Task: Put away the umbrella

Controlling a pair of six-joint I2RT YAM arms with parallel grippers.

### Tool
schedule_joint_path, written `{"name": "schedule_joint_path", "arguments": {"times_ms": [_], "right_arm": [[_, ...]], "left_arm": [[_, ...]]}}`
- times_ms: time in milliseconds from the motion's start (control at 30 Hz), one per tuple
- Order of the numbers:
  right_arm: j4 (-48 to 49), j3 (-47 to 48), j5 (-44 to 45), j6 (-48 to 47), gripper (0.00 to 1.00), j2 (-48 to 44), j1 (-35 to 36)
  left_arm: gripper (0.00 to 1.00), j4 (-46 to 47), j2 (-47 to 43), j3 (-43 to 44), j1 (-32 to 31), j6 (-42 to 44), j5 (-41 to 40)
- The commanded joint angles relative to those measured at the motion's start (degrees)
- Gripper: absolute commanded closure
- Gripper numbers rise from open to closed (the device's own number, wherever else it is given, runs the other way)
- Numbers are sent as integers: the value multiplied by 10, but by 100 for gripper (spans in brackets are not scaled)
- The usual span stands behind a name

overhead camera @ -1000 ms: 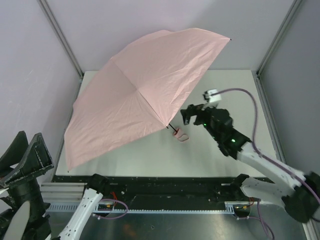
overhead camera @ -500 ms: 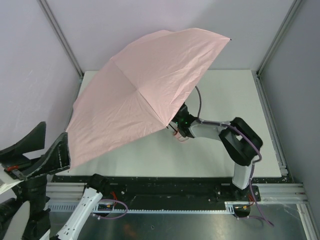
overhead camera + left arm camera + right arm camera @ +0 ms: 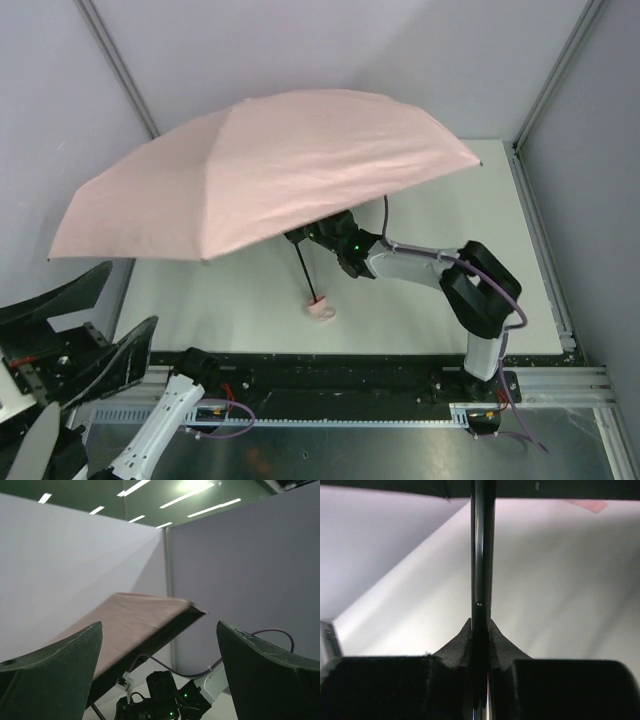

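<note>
My right fingers [image 3: 457, 647] pinch the steep thin dark shaft [image 3: 482, 555] of the open pale pink fabric umbrella [image 3: 270, 170], just under its canopy. My left fingers [image 3: 50, 665] stand spread, well apart by the surface's near-left corner.

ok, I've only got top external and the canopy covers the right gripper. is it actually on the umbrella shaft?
Observer: Yes. In the right wrist view the right gripper is shut on the umbrella shaft, and the shaft runs up dead centre between its fingers.
Operator: and what does the left wrist cam get?
Observer: The left gripper is open with nothing between its fingers. It faces the canopy from the side, so the dark underside shows.
</note>
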Motion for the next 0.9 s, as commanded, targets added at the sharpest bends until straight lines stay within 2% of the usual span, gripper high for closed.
{"name": "schedule_joint_path", "arguments": {"times_ms": [0,233,333,467,600,733,867], "right_arm": [[-62,27,75,62,99,-129,24],[-156,26,99,181,100,-250,20],[-163,15,94,223,100,-283,10],[-88,-30,100,260,100,-314,3],[7,-75,93,299,100,-315,-8],[125,-98,70,324,100,-284,-20],[227,-104,10,369,100,-239,-38]], "left_arm": [[1,28,10,41,-13,-21,85],[1,30,-13,45,-29,-39,106],[4,25,-19,21,-32,-51,106],[6,14,-7,-20,-34,-85,120],[7,9,29,-98,-34,-165,127],[10,9,121,-186,-34,-230,156],[9,13,215,-228,-35,-236,164]]}}
